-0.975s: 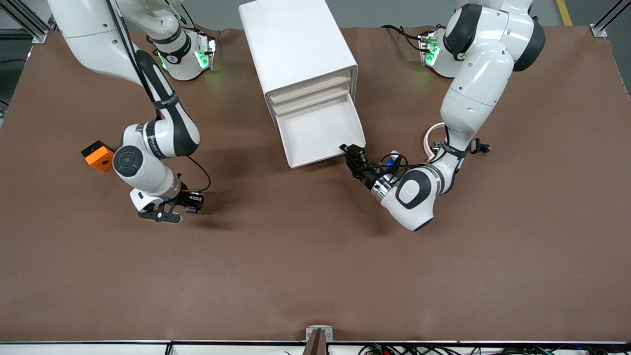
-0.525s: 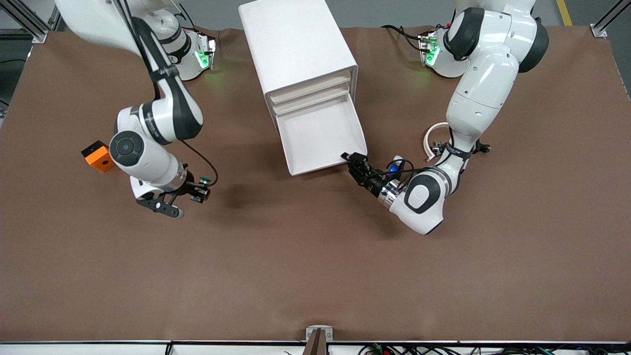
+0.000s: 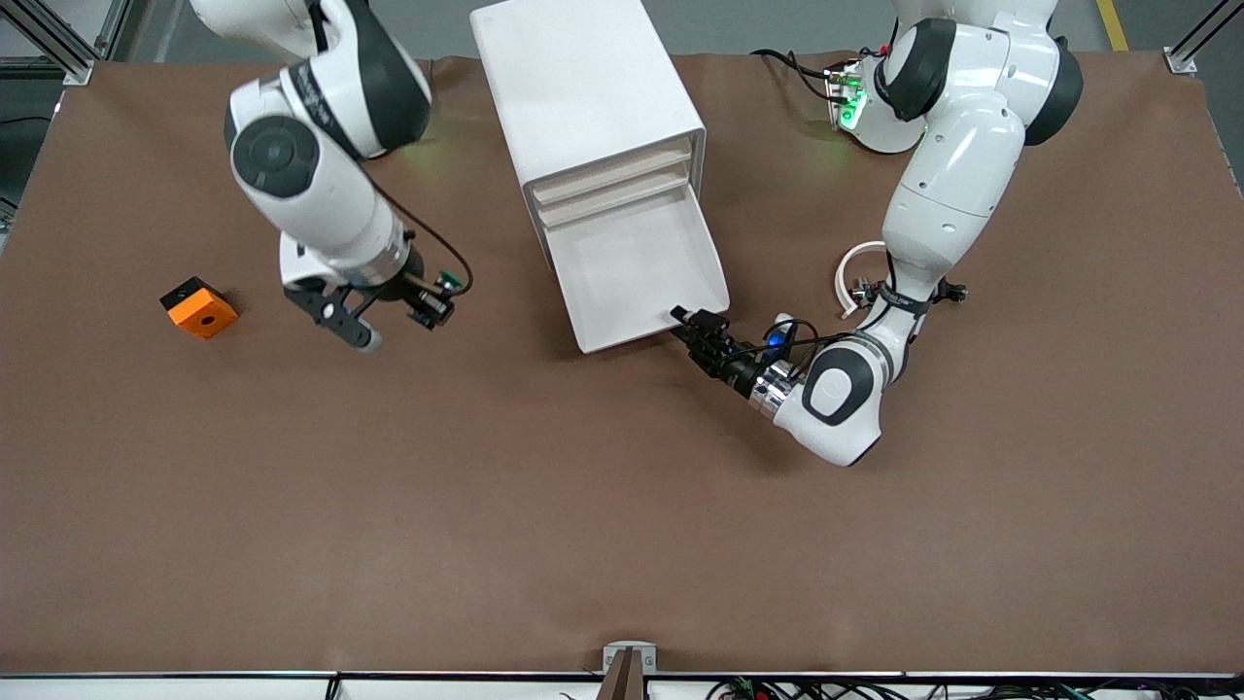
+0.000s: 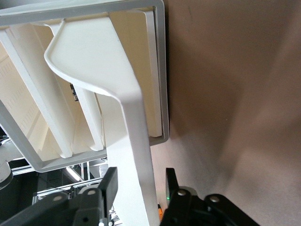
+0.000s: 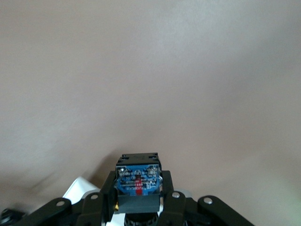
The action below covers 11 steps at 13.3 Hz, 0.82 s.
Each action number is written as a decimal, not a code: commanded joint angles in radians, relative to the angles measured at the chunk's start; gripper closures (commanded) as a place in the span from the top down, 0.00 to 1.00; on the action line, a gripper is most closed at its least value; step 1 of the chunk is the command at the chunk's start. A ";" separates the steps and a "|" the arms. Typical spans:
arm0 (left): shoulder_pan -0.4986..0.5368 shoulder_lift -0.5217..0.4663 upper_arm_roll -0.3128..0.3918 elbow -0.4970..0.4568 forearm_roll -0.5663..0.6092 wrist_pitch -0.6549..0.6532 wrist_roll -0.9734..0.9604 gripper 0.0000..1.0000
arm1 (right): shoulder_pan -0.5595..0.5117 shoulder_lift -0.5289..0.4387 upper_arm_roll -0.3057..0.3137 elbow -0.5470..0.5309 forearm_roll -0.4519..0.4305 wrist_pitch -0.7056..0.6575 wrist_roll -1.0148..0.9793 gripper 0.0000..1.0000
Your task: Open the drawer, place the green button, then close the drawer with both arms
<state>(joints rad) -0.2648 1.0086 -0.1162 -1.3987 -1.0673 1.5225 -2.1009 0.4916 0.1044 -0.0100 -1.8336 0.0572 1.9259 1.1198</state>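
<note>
Brown matting is covering the whole bench, with grey floor and aluminium framing showing past its edges by the robots' bases. A white cabinet is standing between the two bases, and its lowest drawer is sticking out toward the front camera. An orange cube is lying near the right arm's end of the bench.

The left end effector is letting go of the drawer's front lip at the corner toward the left arm's end; in the left wrist view its fingers are sitting either side of the white rim.

The right end effector is gripping the button and hanging over bare matting between the cube and the drawer; the green cap is just showing in the front view.

Compared with a second ago, the right arm is carrying the button higher and closer to the cabinet, and the drawer is standing slightly farther out, the left arm having drawn back with it.
</note>
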 commanded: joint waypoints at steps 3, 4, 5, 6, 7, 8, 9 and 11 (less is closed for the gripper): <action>0.002 0.018 -0.003 0.027 -0.014 -0.002 0.010 1.00 | 0.163 -0.023 -0.007 -0.019 -0.011 0.018 0.241 0.00; 0.002 0.013 -0.003 0.029 -0.013 -0.002 0.012 1.00 | 0.176 -0.012 -0.005 -0.027 -0.011 0.043 0.244 0.00; 0.004 0.007 -0.002 0.030 -0.011 -0.002 0.018 1.00 | 0.194 0.020 -0.005 -0.045 -0.011 0.082 0.264 0.00; 0.004 0.002 0.000 0.033 -0.011 -0.002 0.027 1.00 | 0.238 0.037 -0.007 -0.068 -0.019 0.117 0.309 0.00; 0.010 -0.011 0.003 0.053 -0.006 -0.004 0.048 1.00 | 0.270 0.046 -0.007 -0.070 -0.039 0.142 0.369 0.00; 0.013 -0.018 0.001 0.075 0.030 -0.004 0.062 1.00 | 0.286 0.072 -0.007 -0.064 -0.049 0.163 0.400 0.00; 0.013 -0.024 -0.005 0.089 0.074 -0.005 0.076 1.00 | 0.307 0.096 -0.007 -0.058 -0.053 0.203 0.431 0.00; 0.013 -0.041 0.000 0.112 0.119 -0.005 0.123 1.00 | 0.337 0.132 -0.007 -0.050 -0.068 0.235 0.472 0.00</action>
<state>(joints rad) -0.2542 0.9948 -0.1162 -1.3027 -0.9981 1.5222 -2.0180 0.8005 0.2097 -0.0069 -1.9054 0.0154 2.1497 1.5432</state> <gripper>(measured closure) 0.000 0.590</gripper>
